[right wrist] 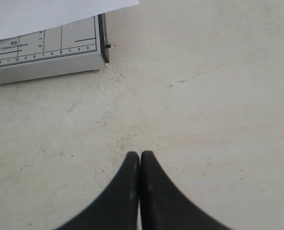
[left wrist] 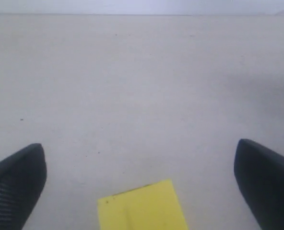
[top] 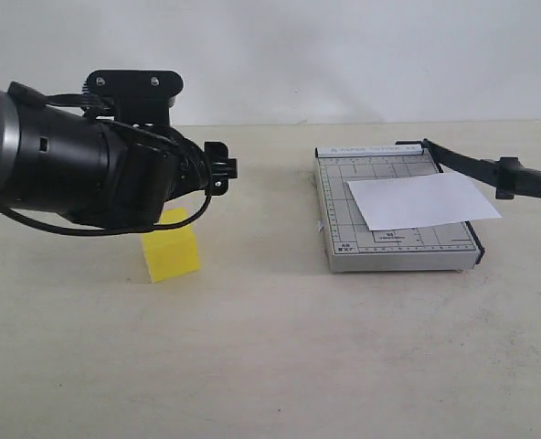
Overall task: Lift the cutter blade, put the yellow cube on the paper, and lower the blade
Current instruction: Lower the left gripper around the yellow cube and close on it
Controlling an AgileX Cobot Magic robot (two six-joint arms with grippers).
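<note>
left pincer spread wide, yellow cube between its fingers, poised for grasping; right pincer pressed together, empty, trimmer ahead of it; cutter blade stands raised, clearing the paper.

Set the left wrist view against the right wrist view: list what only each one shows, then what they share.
Only the left wrist view: the yellow cube, seen between the wide-spread fingers of the left gripper. Only the right wrist view: a corner of the grey trimmer base with the paper lying on it, and the right gripper, its fingers pressed together on nothing. Both: the pale table.
</note>
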